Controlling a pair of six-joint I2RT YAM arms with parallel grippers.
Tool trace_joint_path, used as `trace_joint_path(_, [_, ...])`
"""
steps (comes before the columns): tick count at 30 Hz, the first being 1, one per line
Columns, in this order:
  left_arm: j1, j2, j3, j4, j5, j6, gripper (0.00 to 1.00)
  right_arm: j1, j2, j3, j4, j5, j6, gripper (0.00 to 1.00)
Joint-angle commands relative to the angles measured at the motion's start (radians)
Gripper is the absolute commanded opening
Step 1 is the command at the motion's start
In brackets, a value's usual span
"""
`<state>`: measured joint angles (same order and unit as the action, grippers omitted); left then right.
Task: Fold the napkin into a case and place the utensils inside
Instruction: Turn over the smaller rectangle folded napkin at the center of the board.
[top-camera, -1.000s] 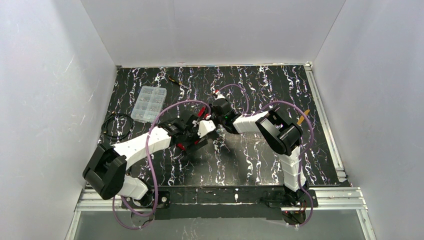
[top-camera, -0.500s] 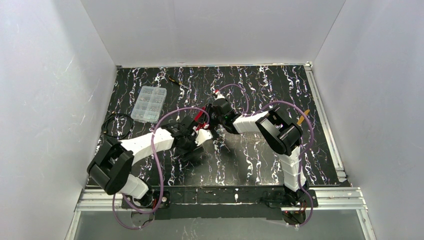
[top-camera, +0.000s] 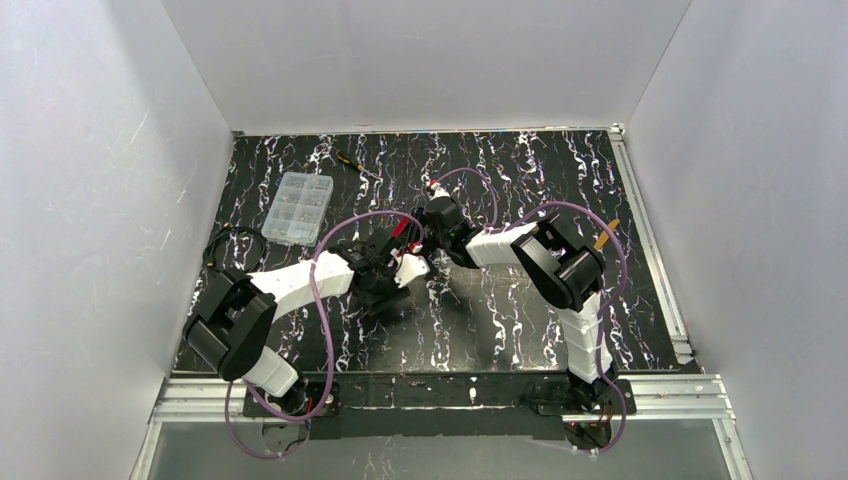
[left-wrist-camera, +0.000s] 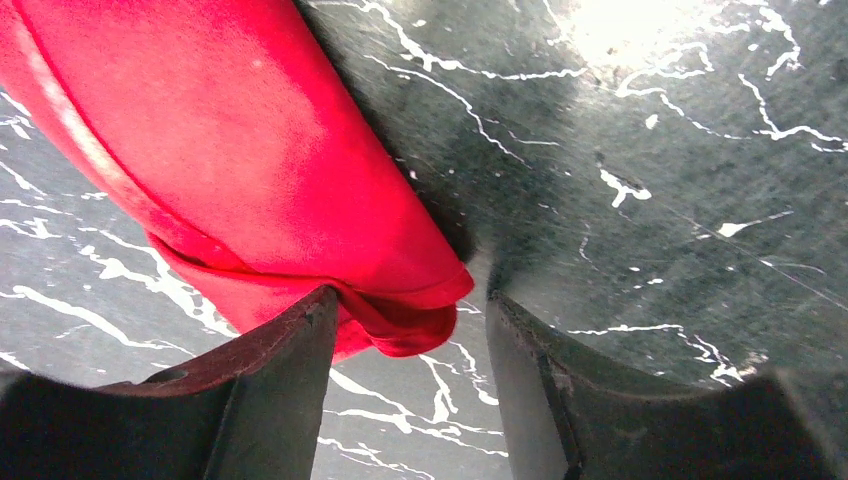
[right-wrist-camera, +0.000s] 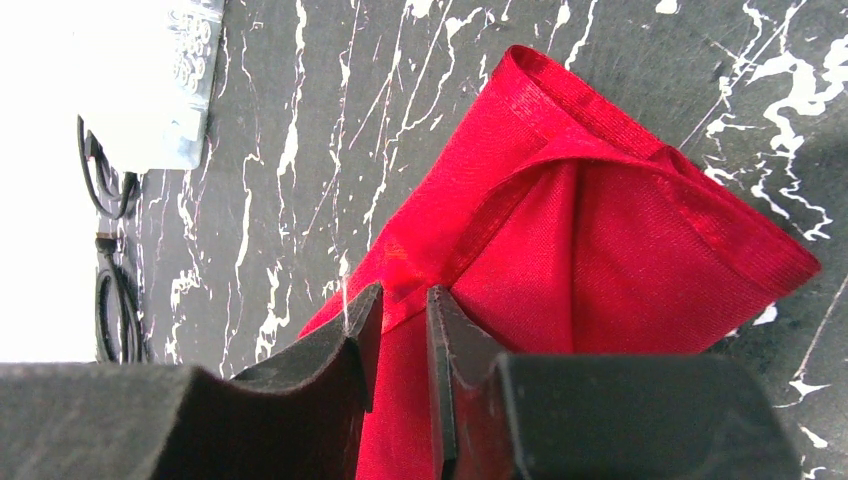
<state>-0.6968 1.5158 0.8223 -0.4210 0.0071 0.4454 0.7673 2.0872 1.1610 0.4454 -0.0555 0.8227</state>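
**Both grippers at the napkin, right of the compartment box**

You find the napkin (right-wrist-camera: 600, 230) on the black marbled table (top-camera: 520, 170), to the right of the clear compartment box (top-camera: 293, 207) and a little nearer the arm bases than the box. From the top camera most of the red cloth is covered by the two wrists, which meet over it. Only small patches of red show.

Your right gripper (right-wrist-camera: 403, 298) sits at the end of the cloth farther from the box. Its fingers stand close together with only a narrow slot between them, and they stand over the napkin where a diagonal folded edge runs under that slot. Beyond the fingertips the cloth lies in layers, with a hemmed flap turned over.

Your left gripper (left-wrist-camera: 410, 305) is on the side of the cloth nearer the box. Its jaws stand partly apart and clamp nothing. A rounded, folded corner of the napkin pokes into the gap, one finger (left-wrist-camera: 280, 370) touches that corner, and the other finger stands clear of it over bare table.

The yellow-gold utensil (top-camera: 607, 234) lies far to the right of the box, well beyond the napkin and untouched by either gripper.

A coiled black cable (top-camera: 232, 250) lies just on the near side of the box.
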Motion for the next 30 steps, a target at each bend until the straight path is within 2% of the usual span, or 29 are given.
trace_joint_path(1, [-0.003,0.003,0.019,0.04,-0.07,0.074,0.55,0.004,0.035,-0.044,-0.14,0.016,-0.031,0.32])
trace_joint_path(4, [-0.009,0.006,0.015,0.046,-0.069,0.086,0.54,0.005,0.038,-0.044,-0.14,0.014,-0.028,0.31])
trace_joint_path(9, [-0.009,0.015,-0.016,0.046,-0.063,0.096,0.42,0.003,0.027,-0.051,-0.142,0.022,-0.028,0.31])
trace_joint_path(13, [-0.009,0.021,-0.014,0.026,-0.048,0.071,0.29,0.003,0.029,-0.05,-0.142,0.022,-0.024,0.3])
trace_joint_path(19, [-0.01,0.028,-0.001,-0.006,-0.06,0.061,0.02,0.003,0.025,-0.053,-0.139,0.025,-0.022,0.29])
trace_joint_path(26, [-0.004,-0.031,0.043,-0.053,0.007,0.096,0.0,-0.001,-0.013,-0.054,-0.133,0.019,-0.043,0.3])
trace_joint_path(30, [0.01,-0.129,0.079,-0.122,0.148,0.151,0.0,-0.036,-0.068,-0.05,-0.14,-0.021,-0.071,0.41])
